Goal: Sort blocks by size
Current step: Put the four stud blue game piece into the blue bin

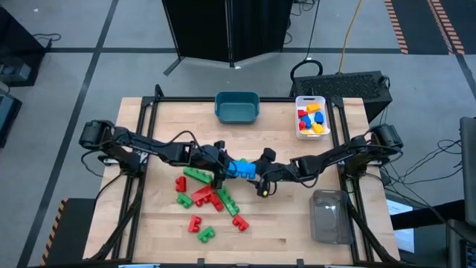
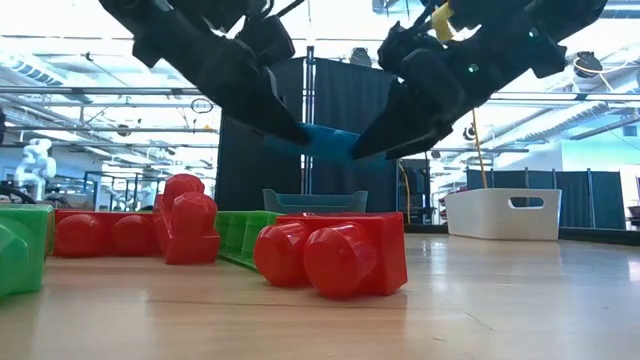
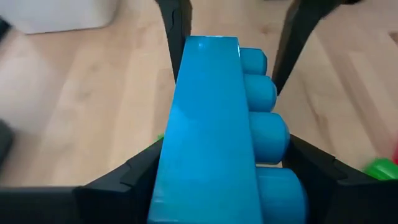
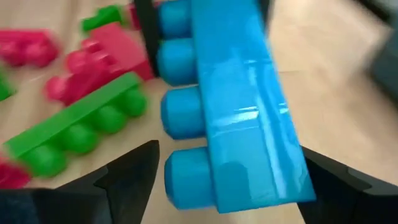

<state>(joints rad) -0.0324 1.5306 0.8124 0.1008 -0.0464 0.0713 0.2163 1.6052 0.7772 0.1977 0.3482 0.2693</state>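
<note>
Flanking one long blue block (image 1: 240, 168), two pincers meet midair.

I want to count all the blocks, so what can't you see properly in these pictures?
- Blue block: high view, both arms cover its ends, so which fingers truly hold it is unclear.
- White bin: high view, its blocks are piled and too small to count.
- Clear bin: high view, contents cannot be made out.
- Floor pile: low view, the red block up front hides those behind.
</note>
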